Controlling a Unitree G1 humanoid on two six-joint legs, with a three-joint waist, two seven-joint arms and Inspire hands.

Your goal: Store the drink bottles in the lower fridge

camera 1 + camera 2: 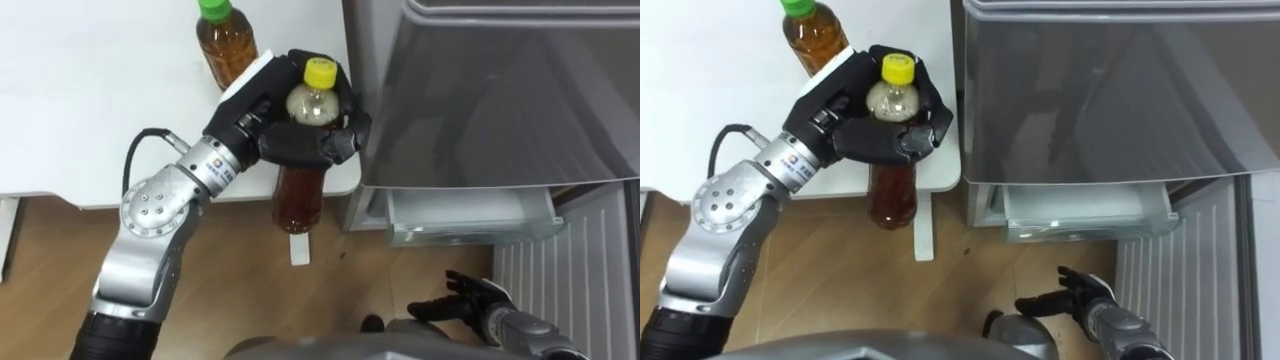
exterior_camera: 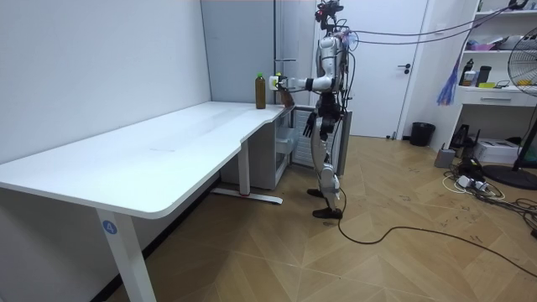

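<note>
Carrying the yellow-capped bottle (image 1: 298,195) calls for care: the left robot hand (image 1: 300,140) has its fingers curled round the bottle's shoulder, holding it upright just off the tabletop (image 1: 90,100) corner, beside the fridge (image 1: 500,90). With so high a grip the body could swing, so I would lower it slowly toward the clear drawer (image 1: 470,215), clear of the tabletop edge. The right robot hand (image 1: 465,300) hangs low, fingers spread. A green-capped bottle (image 1: 225,50) waits on the tabletop
</note>
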